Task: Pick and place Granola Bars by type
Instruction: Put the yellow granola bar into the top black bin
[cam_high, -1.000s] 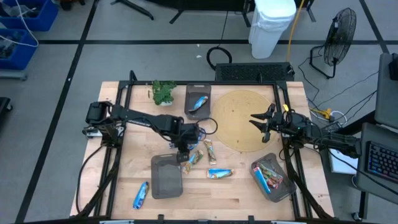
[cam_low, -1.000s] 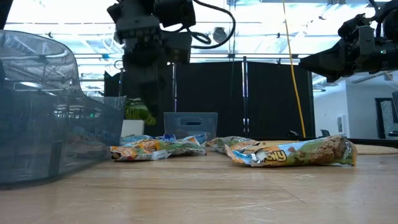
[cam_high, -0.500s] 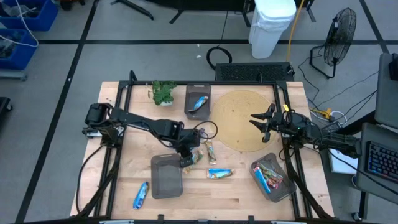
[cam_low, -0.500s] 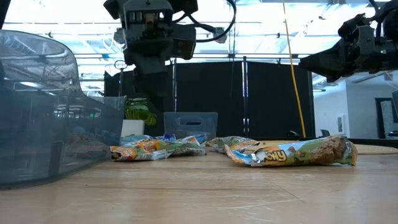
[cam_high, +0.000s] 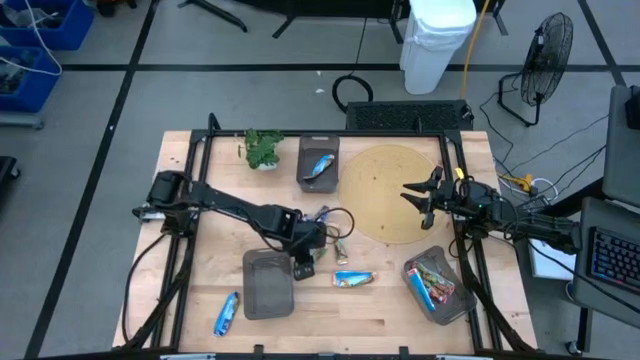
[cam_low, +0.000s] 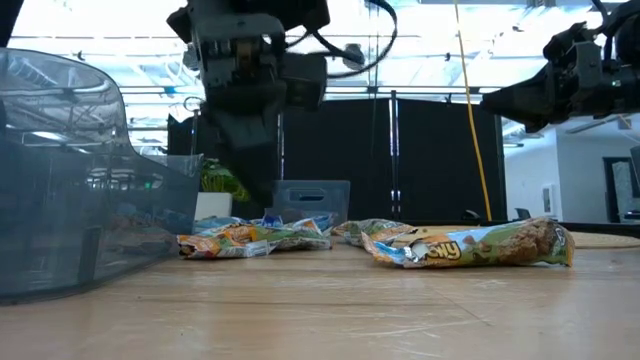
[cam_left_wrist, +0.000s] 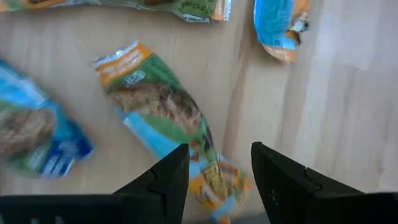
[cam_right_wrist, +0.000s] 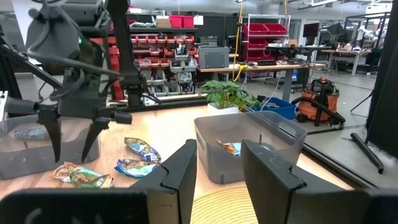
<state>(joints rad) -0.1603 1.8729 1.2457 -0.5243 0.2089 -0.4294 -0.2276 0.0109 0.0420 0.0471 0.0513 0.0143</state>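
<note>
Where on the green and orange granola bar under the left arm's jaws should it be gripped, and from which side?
Grip the green and orange granola bar across its narrow width near the middle, coming straight down from above. It lies flat on the wooden table, so only its two long edges offer themselves. The left gripper hangs open over one end, the jaws already straddling the wrapper; a blue bar lies close alongside.

Both arms are dark, built of slim black links with bulkier joint housings. The left arm (cam_high: 225, 203) carries a looping black cable near its wrist. The right arm (cam_high: 520, 225) shows a small yellow mark by its wrist. Each ends in two flat, tapered black fingers (cam_left_wrist: 166, 180).
</note>
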